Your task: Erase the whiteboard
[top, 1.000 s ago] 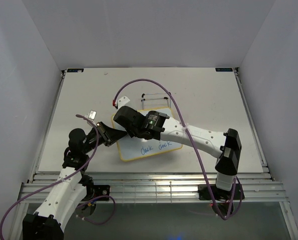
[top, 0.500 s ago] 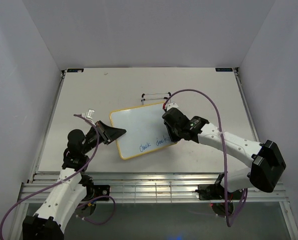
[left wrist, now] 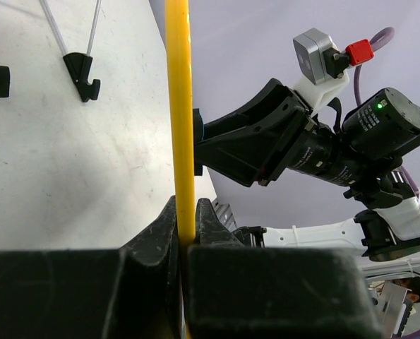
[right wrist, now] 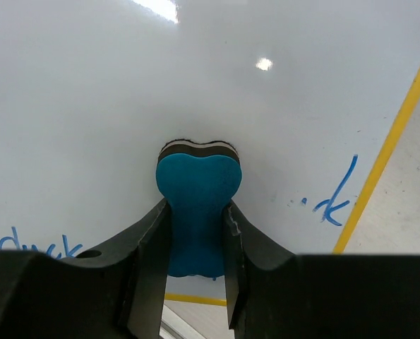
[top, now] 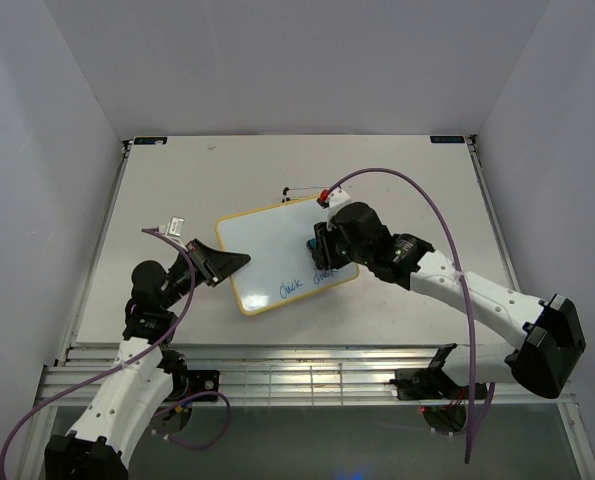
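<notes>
Top view: whiteboard (top: 272, 250) is held up skewed, above approx mid-tabletop (top: 177, 180), just in front of the wire stand (top: 302, 190). Left pincer (top: 241, 262) is clamped on its left edge. Right pincer (top: 318, 250) sits over the board's right part w/ a blue eraser (top: 313, 243) in it. Most of the board looks clean. Blue writing (top: 307, 285), two words, remains along the near edge.

Left wrist: board seen edge-on, its yellow frame (left wrist: 180, 106) pinched tight between the jaws of the left pincer (left wrist: 186, 215), so the board is steadied. Right pincer (left wrist: 217, 138) holds the eraser against the board's written face.

Right wrist: right pincer (right wrist: 198, 233) is closed on the eraser (right wrist: 199, 180), felt end pressed to the board (right wrist: 90, 92). "duck" at lower left looks untouched. The word at right is partly hidden, only "k" and faint specks in view.

Est.: barely begun, since both words along the near edge need more passes.
</notes>
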Controlling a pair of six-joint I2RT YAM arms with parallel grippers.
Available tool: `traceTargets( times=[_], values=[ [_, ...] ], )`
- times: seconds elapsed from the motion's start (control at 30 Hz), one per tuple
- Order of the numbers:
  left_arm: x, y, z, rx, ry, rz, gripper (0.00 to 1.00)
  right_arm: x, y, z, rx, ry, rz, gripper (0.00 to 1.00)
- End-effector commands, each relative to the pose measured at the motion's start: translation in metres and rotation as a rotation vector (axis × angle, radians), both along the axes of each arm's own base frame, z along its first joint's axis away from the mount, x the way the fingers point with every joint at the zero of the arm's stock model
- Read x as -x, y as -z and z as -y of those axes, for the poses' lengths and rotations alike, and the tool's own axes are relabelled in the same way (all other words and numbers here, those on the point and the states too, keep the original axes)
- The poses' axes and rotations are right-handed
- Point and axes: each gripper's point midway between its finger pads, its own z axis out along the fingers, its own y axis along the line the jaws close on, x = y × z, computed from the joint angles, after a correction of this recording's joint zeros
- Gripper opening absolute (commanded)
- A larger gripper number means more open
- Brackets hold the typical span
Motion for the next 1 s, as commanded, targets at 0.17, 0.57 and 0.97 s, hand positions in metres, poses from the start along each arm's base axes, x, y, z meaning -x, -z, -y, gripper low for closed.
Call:
traceTargets(
  times=[0.17,0.57,0.97],
  values=[
    [0.059,-0.097,0.014,0.137,0.233,0.280,0.00,-0.033,0.031,0.047,0.169,0.194,0.028,0.08],
    [0.058,-0.100,0.015,0.138,0.240,0.275,0.00,-0.026,0.022,0.036,0.053,0.100,-0.003,0.08],
    [0.059,-0.101,0.016,0.145,0.251,0.282,0.00,-0.005,0.006,-0.024,-0.007,-0.114,0.023,0.08]
  ],
)
